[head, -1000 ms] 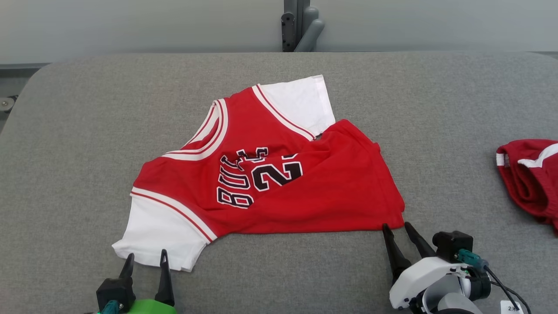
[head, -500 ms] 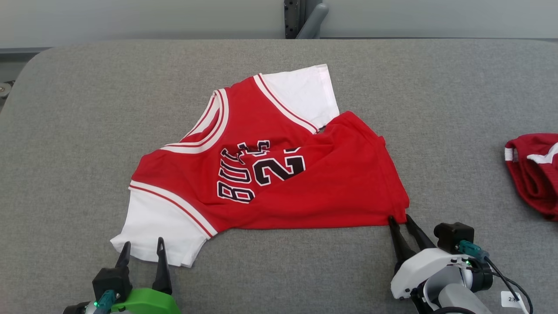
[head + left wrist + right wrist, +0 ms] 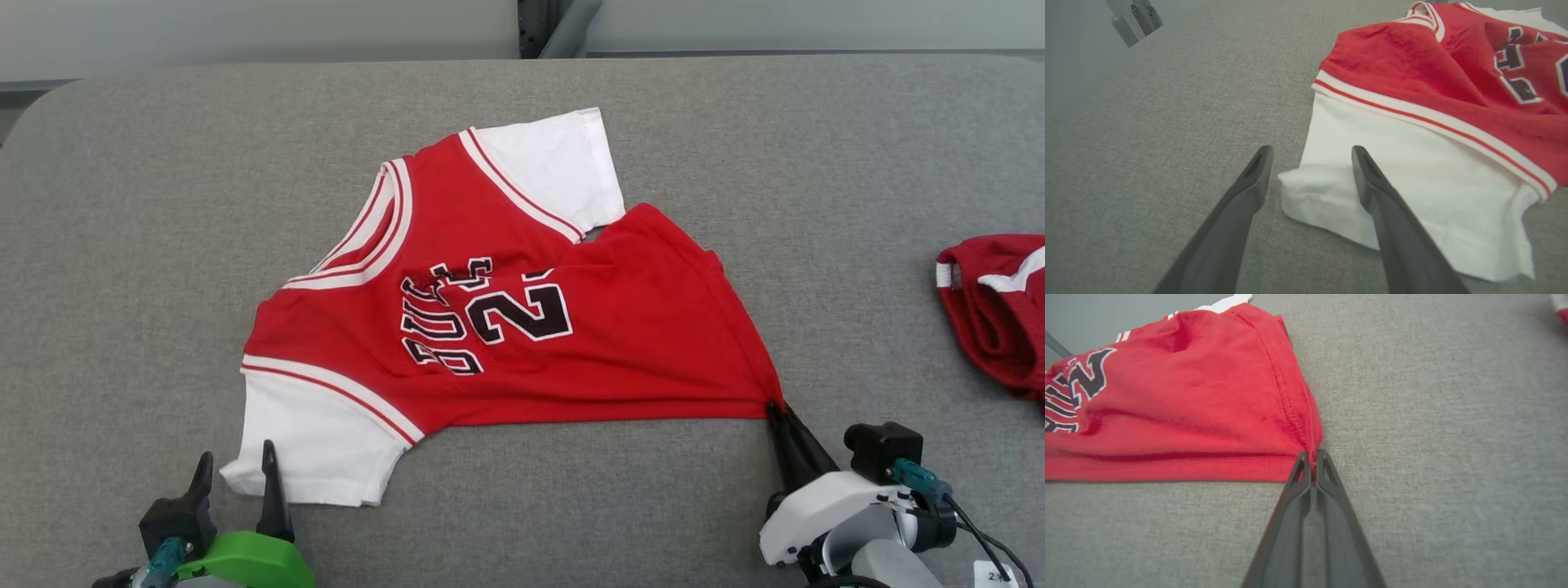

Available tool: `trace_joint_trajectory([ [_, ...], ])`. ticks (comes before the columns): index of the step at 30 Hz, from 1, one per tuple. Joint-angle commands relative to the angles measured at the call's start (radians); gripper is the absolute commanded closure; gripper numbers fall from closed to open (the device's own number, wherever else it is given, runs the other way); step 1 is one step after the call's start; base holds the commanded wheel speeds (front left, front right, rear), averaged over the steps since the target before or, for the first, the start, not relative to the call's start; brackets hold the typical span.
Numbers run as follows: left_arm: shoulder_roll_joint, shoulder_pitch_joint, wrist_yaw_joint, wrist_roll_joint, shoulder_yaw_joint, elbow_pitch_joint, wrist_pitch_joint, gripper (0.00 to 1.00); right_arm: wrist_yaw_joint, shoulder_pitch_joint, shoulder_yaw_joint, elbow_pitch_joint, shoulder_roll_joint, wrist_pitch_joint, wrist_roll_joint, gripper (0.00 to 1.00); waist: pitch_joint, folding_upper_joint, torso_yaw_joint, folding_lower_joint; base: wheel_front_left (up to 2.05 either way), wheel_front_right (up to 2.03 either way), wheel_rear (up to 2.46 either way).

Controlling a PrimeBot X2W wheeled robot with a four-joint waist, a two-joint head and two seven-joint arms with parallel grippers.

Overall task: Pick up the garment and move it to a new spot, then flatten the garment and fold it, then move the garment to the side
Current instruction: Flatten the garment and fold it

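At the near left, the left hand stands wide open, its two dark tapered fingers astride the corner of the white sleeve but not yet closed on it. That sleeve is a soft matte knit, its cuff edge slightly doubled over. It is joined to the garment, a red jersey with white-and-red striped trim, a V-shaped neck and black lettering outlined in white. The jersey lies in the middle of the table, whose covering is a coarse grey woven cloth. It rests crookedly, neck to the far left, with its right part lapped over itself in shallow creases and a second white sleeve poking out at the far side. At the near right corner of the stitched hem, the right hand is closed, pinching the red fabric, which draws to a point there. By the look of it the task is barely begun: one corner is gripped, the other awaits its grasp, and lifting, moving, flattening, folding and setting aside are all left. At the far right edge lies another red garment, bunched up and well apart.
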Motion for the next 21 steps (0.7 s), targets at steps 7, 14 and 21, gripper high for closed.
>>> trace_joint_trajectory([
  [7, 0.004, -0.041, -0.03, -0.021, 0.038, 0.095, 0.0, 0.0, -0.002, 0.031, -0.019, -0.031, -0.009, -0.003, -0.012, 1.0, 0.007, 0.0, -0.045, 0.0, 0.0, 0.0, 0.0],
  [14, 0.003, -0.061, -0.037, -0.065, 0.037, 0.184, 0.002, 0.0, -0.002, 0.012, -0.01, -0.046, 0.0, -0.003, -0.01, 1.0, 0.02, 0.0, -0.058, 0.0, 0.0, 0.0, 0.0],
  [21, 0.001, -0.023, -0.026, -0.102, -0.012, 0.184, 0.005, 0.0, -0.002, 0.018, -0.02, -0.046, 0.002, -0.003, -0.009, 1.0, 0.015, 0.0, -0.042, 0.0, 0.0, 0.0, 0.0],
])
